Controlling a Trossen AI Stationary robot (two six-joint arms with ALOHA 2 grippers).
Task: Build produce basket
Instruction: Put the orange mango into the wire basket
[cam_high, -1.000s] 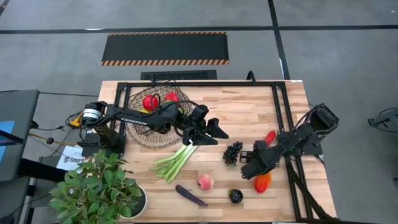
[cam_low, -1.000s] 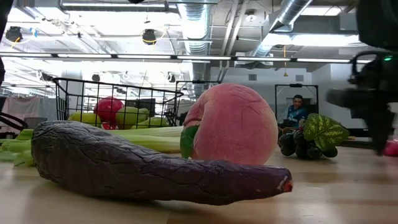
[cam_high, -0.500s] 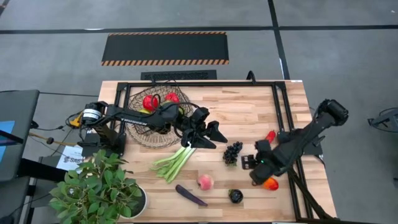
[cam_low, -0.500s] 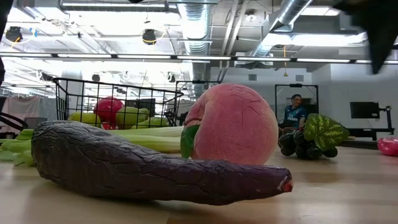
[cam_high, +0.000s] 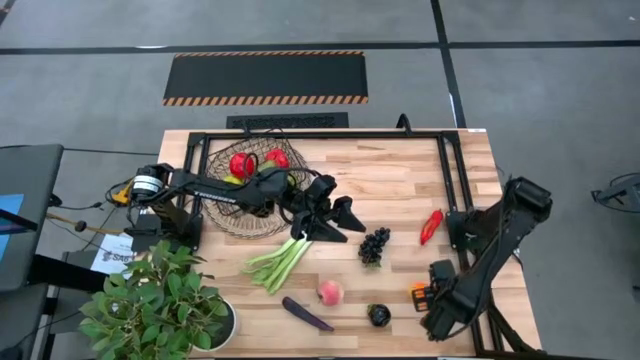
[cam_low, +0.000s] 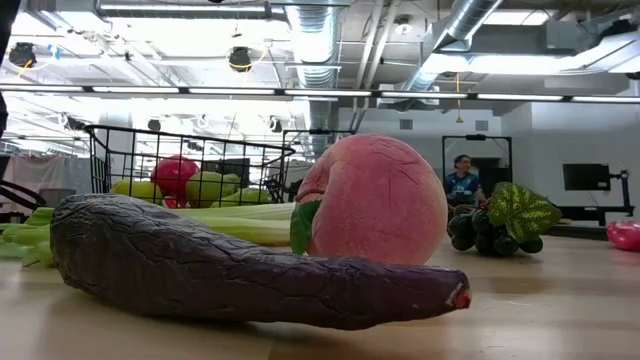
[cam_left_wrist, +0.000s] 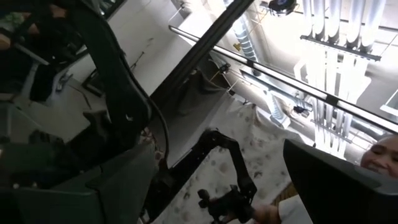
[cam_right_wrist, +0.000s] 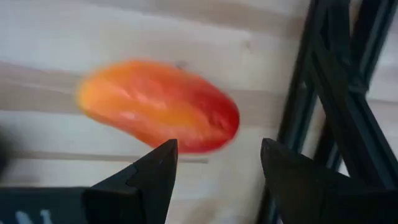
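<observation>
1 orange pepper (cam_right_wrist: 158, 106) lies on the table just ahead of the open, empty right hand (cam_right_wrist: 214, 165).

Basket (cam_high: 250, 215) top open; left arm (cam_high: 215, 187) overhangs it.

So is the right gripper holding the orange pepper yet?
No, the right gripper is open, with the orange pepper lying on the table beyond its fingertips.

Wire-mesh basket (cam_high: 250, 195) holding red apples (cam_high: 241, 163) and green pears (cam_low: 205, 187); celery stalk (cam_high: 282, 259), grapes (cam_high: 374, 245), peach (cam_high: 329, 292), aubergine (cam_high: 306, 315), red chilli (cam_high: 431, 225) lying loose on tabletop (cam_high: 400, 180).
</observation>
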